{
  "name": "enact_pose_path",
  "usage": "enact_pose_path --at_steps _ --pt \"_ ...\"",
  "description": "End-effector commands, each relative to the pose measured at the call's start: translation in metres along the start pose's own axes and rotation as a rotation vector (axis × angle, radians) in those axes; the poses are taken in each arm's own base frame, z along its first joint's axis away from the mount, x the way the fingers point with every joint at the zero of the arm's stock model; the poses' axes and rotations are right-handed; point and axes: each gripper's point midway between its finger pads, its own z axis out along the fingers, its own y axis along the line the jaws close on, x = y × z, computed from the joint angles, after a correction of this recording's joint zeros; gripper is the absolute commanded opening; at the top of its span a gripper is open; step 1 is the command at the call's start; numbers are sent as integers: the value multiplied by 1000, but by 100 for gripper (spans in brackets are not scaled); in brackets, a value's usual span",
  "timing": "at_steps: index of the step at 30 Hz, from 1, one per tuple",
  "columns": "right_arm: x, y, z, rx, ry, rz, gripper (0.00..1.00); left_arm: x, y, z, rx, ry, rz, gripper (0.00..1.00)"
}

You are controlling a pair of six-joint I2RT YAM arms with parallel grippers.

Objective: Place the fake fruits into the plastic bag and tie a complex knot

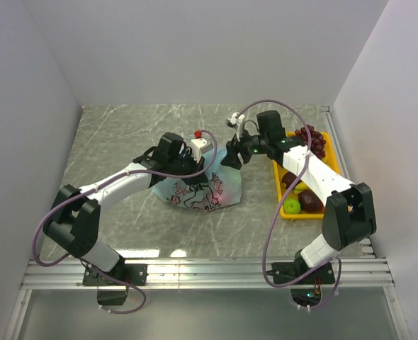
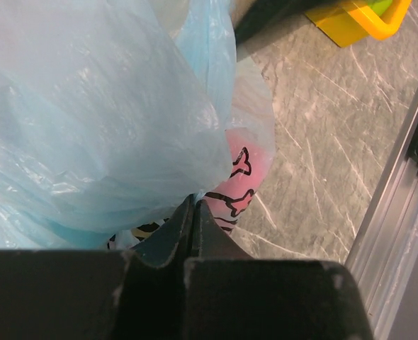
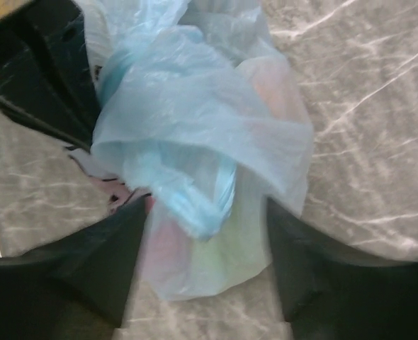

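Well, on the left, the left arm reaches in over the grey marbled worktop [image 1: 117, 134] toward the middle. Its tool [image 2: 195, 209] is pressed together, and from its wrist camera the tips seem to nip a fold of pale blue film, though the pinch itself is hard to make out. That film belongs to the plastic bag [image 1: 202, 190], which sits slumped on the worktop between the two arms. Its pink-and-white cartoon side faces the near edge, and its top is drawn up toward the left tool.

Over the upper right corner of the bag, the right tool [image 3: 205, 205] hangs with its fingers [image 3: 117, 262] spread wide, one on each side of a twisted bunch of blue film [image 3: 195, 188]. Neither finger closes on it. Soft pinkish and greenish patches show through the film below the twist, too blurred to name.

Further right, just beside the bag and under the right arm, lies a yellow tray [image 1: 299, 217]. It holds dark red grapes [image 1: 314, 140] at its far end, and a green fruit [image 1: 292, 206] beside a dark reddish fruit [image 1: 310, 200] at its near end.
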Motion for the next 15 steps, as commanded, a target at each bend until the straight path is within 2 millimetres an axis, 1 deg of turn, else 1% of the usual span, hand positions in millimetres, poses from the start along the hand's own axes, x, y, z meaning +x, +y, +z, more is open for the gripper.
enact_pose_path --at_steps 1,2,3,4,5,6,9,11,12,15 --pt "-52 -21 -1 80 -106 -140 56 -21 -5 -2 30 -43 25 0" --pt "-55 -23 -2 82 -108 -145 41 -21 -5 -2 29 -42 24 0" --pt "-59 -24 -4 85 -103 -140 4 -21 -5 -2 29 -42 24 0" --pt "-62 -25 -7 87 -105 -134 0 -21 -3 -2 28 -40 20 0" --pt "-65 -26 -12 90 -114 -103 0 -22 -2 -4 24 -45 21 0" --pt "-72 -35 -25 116 -142 -83 0 -21 -3 -5 21 -46 -16 0" --pt "-75 -45 -39 138 -170 9 0 -22 -2 -12 25 -59 -32 0" --pt "-72 -40 -37 109 -160 41 0 -24 1 -14 1 -82 -30 0" --pt "-66 -39 -33 90 -154 61 0 -21 3 -13 -12 -75 -28 0" --pt "-58 -23 -21 -3 -141 98 0 -16 23 -4 -88 -37 -48 0"
